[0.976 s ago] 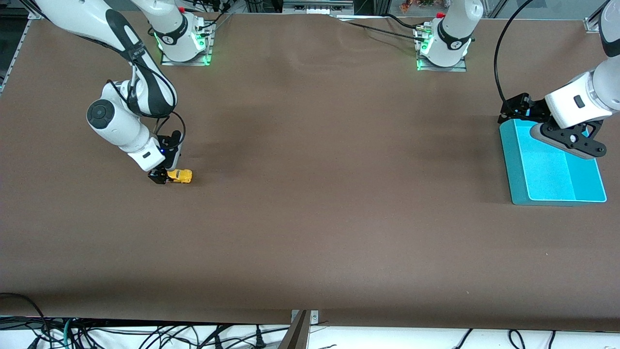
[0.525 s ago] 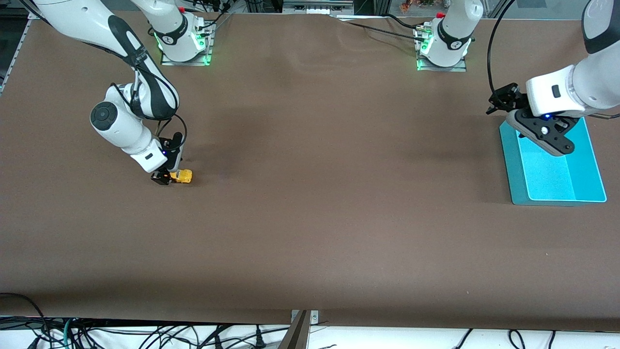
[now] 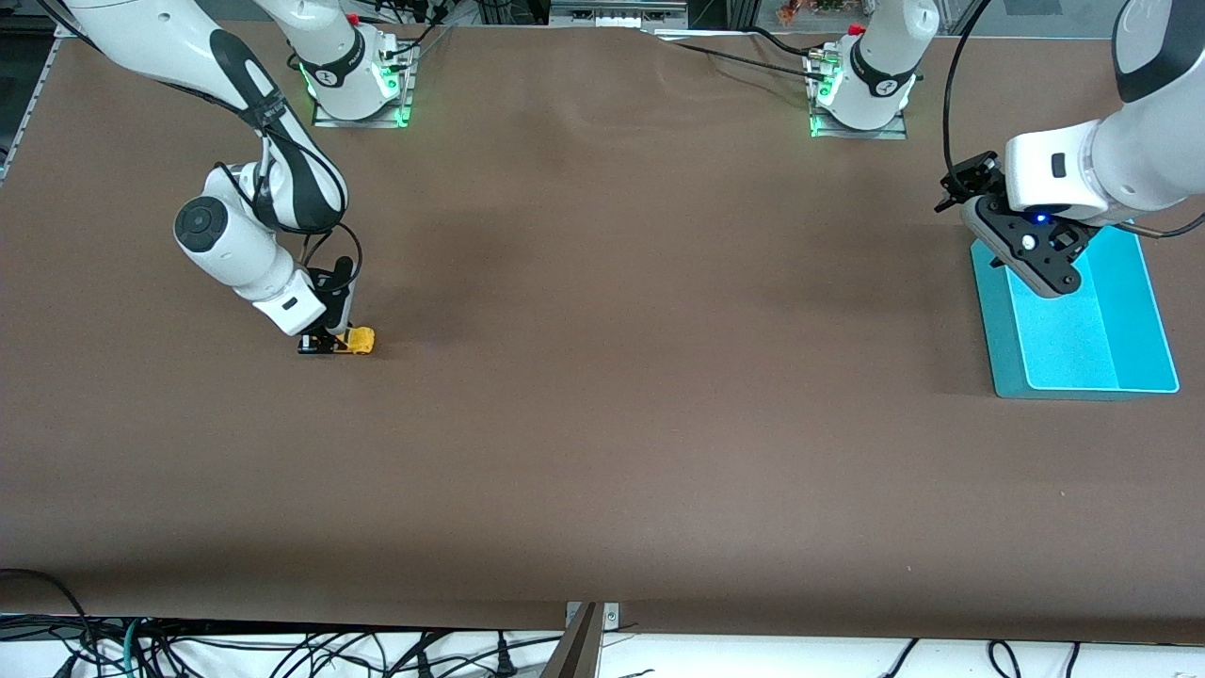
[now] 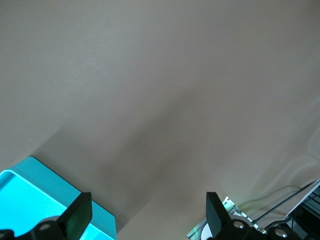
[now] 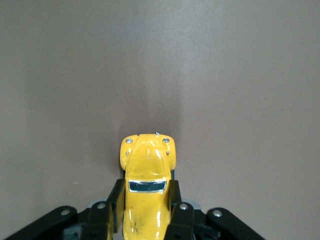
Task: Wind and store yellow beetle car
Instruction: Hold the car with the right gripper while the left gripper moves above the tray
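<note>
- Down low at the right arm's end of the bench (image 3: 602,424), our right gripper (image 3: 325,344) sits right at the brown top.
- Its two fingers (image 5: 179,212) squeeze the sides of the yellow beetle car (image 3: 358,341), one on each side, so we are holding the little car.
- From the right wrist view the yellow beetle car (image 5: 147,190) points straight out from between the fingers, and its round nose with two small lamps sticks out past the fingertips.
- We can see the car's dark window between the fingertips.
- The car looks to be down on the bench, with a soft shadow on the brown top just ahead of its nose.
- Up in the air at the left arm's end of the bench, our left gripper (image 3: 1036,259) hangs over the edge of the blue tray (image 3: 1007,377).
- Our left gripper (image 4: 145,215) has its fingers spread wide, and nothing is between them.
- The blue tray (image 4: 35,185) shows under one finger in the left wrist view, and brown bench fills most of the rest.
- Our two grippers are well apart from each other.
</note>
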Robot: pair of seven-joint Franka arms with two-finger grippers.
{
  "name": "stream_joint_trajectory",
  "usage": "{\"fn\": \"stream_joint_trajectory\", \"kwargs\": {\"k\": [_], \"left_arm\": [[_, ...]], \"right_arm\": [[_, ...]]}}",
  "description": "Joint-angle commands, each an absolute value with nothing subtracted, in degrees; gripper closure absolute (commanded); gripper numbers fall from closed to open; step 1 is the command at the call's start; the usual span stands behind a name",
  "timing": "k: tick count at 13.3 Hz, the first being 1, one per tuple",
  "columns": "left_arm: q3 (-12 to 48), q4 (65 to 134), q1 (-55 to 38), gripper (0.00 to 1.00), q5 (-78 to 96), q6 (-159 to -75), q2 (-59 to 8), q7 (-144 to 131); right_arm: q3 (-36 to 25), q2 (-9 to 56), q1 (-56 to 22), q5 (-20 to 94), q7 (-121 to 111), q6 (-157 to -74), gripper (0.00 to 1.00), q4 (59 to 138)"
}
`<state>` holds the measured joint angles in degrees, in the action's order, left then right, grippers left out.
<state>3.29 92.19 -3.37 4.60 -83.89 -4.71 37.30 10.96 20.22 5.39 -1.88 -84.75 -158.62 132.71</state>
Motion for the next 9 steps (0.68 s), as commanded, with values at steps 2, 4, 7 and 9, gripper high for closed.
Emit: {"fn": "stream_joint_trajectory", "kwargs": {"k": [2, 4, 7, 9], "left_arm": [[3.69, 91.23, -3.61, 0.0, 3.51, -82.27, -8.17, 38.5], [3.69, 91.67, -3.6, 0.0, 3.51, -82.18, -8.17, 38.5], [3.6, 93.24, -3.52, 0.0, 3.43, -82.18, -8.26, 38.5], [3.6, 94.47, -3.52, 0.0, 3.43, -82.35, -8.26, 38.5]], "right_arm": [[11.87, 21.0, 5.98, -4.13, -86.13, -158.91, 0.96, 131.92], [11.87, 22.23, 6.06, -4.04, -86.13, -159.43, 0.96, 131.66], [11.78, 24.78, 6.68, -4.04, -86.57, -161.8, 0.96, 131.22], [11.78, 26.01, 7.99, -4.04, -86.83, -162.16, 0.96, 131.05]]}}
